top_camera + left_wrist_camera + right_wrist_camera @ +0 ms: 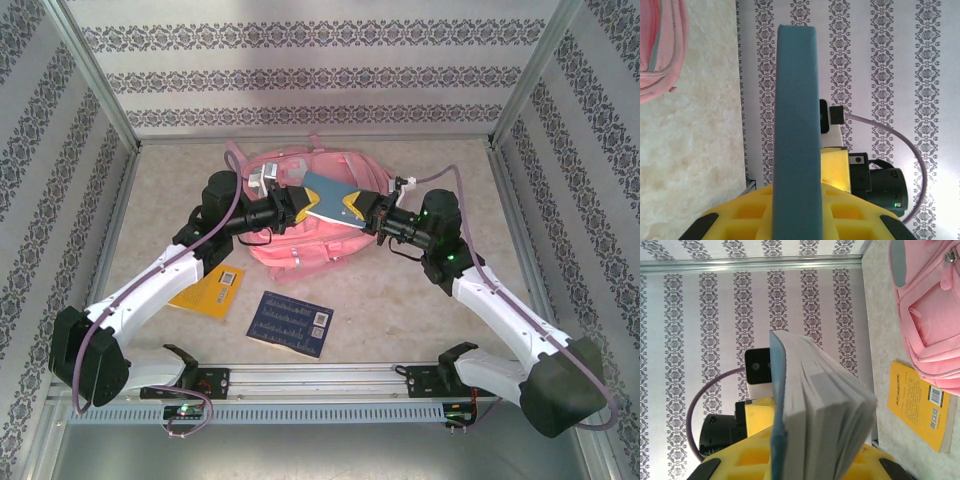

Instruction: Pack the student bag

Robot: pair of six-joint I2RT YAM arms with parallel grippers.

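Student bag (pixel 300 252) (big pink fabric backpack) lies mid-table, toward the far wall. Just above it hangs a thick teal paperback book (pixel 322 193), w/ left gripper (pixel 296 207) and right gripper (pixel 366 208) each clamped on one end. Watch it: pull unevenly & pages fan, so your book could slip out.

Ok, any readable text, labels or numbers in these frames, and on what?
Nothing is legible enough to quote.
yellow book: printed lines and a barcode sticker, too small to read.
dark blue book: white print and a code sticker, blurred.
teal book: no text shows.
student bag: no text shows.
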